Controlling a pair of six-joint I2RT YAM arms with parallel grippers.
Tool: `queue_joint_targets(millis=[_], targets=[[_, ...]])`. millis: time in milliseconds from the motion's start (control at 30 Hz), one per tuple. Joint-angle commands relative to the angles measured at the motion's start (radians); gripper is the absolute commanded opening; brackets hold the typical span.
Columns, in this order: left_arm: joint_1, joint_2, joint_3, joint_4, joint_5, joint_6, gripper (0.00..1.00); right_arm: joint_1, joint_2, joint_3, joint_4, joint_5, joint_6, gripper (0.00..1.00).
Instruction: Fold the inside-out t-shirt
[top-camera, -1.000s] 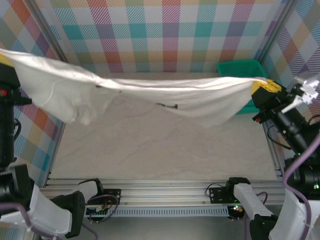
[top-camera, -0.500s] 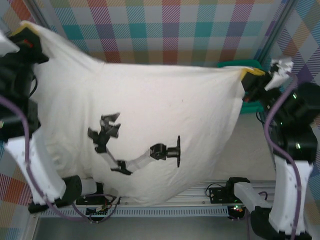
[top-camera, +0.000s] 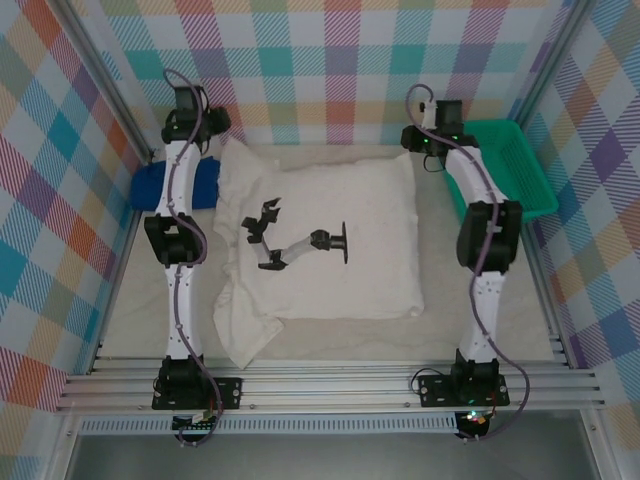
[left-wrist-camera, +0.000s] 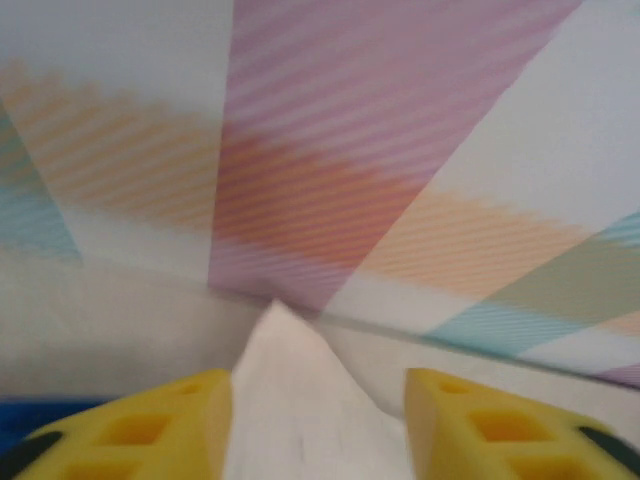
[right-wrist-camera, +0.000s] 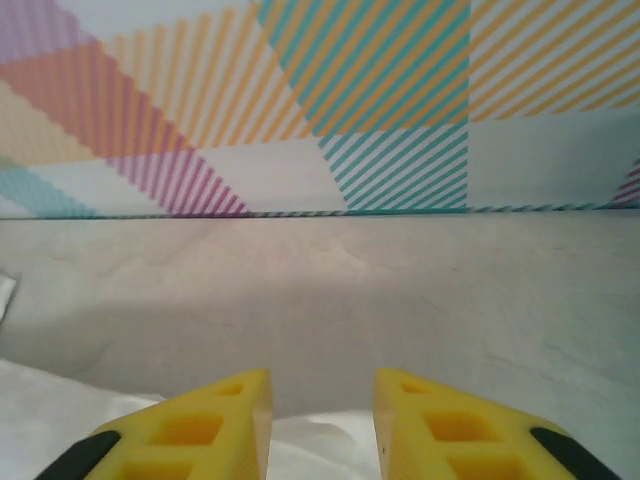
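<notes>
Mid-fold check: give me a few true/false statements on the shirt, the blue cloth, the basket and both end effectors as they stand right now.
1. The t-shirt lies spread on the table. True.
2. The left end effector is clamped shut on the shirt. False: its fingers stand apart, with a shirt corner lying between them.
3. The blue cloth sits inside the green basket. False: it lies on the table at the far left, by the left arm; the basket is at the far right.
4. The right end effector is open. True.

lab cell — plaid walls (top-camera: 340, 60), aluminium rails (top-camera: 340, 385)
</notes>
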Motion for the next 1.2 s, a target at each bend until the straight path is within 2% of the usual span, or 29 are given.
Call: queue_joint_targets(millis=[0,100,200,267,300,400,500,567,633,733,867,967,1167], targets=[[0.005,-0.127,-0.013,0.039,0.010,-0.040,0.58,0.019,-0.008,0.197,-0.180,-0.008,-0.017,0.37],[-0.012,-0.176,-0.018,-0.067,0.019,-0.074,0.62,0.044,-0.105,0.094,-0.256,-0.034,-0.028,0.41],[-0.031,-0.277,-0.123,-0.162,0.059,-0.146,0.63,0.081,-0.320,-0.232,-0.248,-0.044,-0.003,0.44],[-0.055,-0.407,-0.344,-0.161,0.062,-0.189,0.63,0.099,-0.474,-0.482,-0.208,-0.049,0.038,0.45],[-0.074,-0.498,-0.520,-0.121,0.067,-0.205,0.63,0.101,-0.545,-0.616,-0.183,-0.065,0.068,0.47],[-0.138,-0.806,-1.050,0.136,0.098,-0.265,0.64,0.103,-0.719,-0.905,-0.151,-0.090,0.127,0.53],[-0.164,-1.027,-1.415,0.238,0.108,-0.327,0.64,0.121,-0.783,-1.047,-0.153,-0.209,0.169,0.54],[-0.165,-1.156,-1.596,0.242,0.078,-0.344,0.65,0.167,-0.794,-1.100,-0.140,-0.212,0.173,0.55],[-0.170,-1.277,-1.773,0.237,0.065,-0.342,0.66,0.184,-0.760,-1.130,-0.110,-0.275,0.205,0.55],[-0.180,-1.363,-1.913,0.183,0.062,-0.338,0.66,0.184,-0.673,-1.136,-0.080,-0.363,0.241,0.52],[-0.196,-1.347,-2.016,0.211,0.047,-0.339,0.67,0.152,-0.578,-1.131,-0.093,-0.306,0.269,0.52],[-0.200,-1.283,-2.022,0.281,0.112,-0.351,0.67,0.105,-0.530,-1.128,-0.126,-0.248,0.279,0.52],[-0.210,-1.184,-1.981,0.305,0.104,-0.321,0.68,0.006,-0.512,-1.139,-0.146,-0.176,0.312,0.47]])
